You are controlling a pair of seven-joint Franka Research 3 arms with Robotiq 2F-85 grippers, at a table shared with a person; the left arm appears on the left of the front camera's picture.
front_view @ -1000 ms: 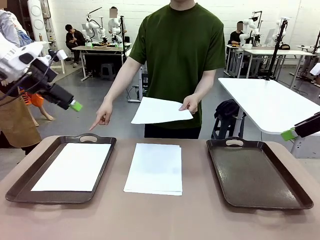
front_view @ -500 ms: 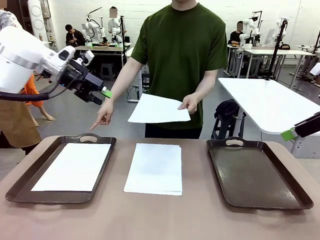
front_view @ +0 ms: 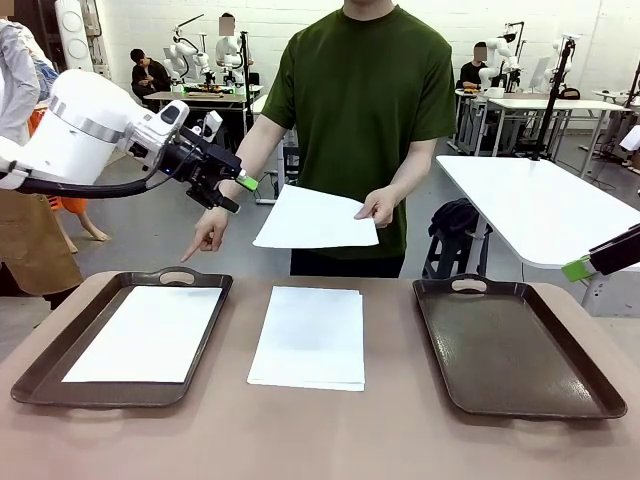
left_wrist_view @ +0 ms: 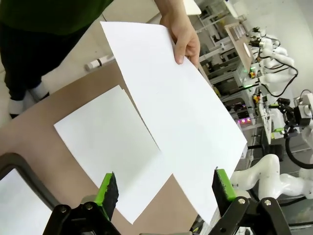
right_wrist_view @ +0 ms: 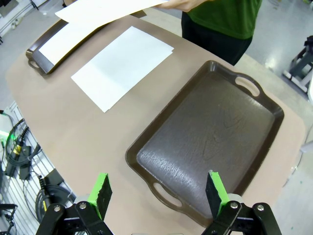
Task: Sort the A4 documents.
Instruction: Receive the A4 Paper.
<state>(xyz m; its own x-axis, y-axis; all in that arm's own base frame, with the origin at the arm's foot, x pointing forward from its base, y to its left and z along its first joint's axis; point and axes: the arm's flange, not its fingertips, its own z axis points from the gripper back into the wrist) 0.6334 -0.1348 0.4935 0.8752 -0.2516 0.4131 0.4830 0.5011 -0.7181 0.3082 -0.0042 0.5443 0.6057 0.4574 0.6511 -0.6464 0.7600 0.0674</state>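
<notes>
Left gripper (front_view: 240, 195) has swung in from the left, right up by the person's pointing hand (front_view: 208, 235), jaws wide open and empty. Handover step, I'd say. The held sheet (front_view: 315, 218) hangs over the far edge of the table (front_view: 320, 440), pinched by the person's other hand (front_view: 380, 207). It's nearly flat, long axis front to back, free end toward the gripper. Next move: close on that free edge (the finger seems to pick the left tray (front_view: 50, 345)).

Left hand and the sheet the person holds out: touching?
Apart. The front view shows background between the open left hand and the held sheet.
</notes>
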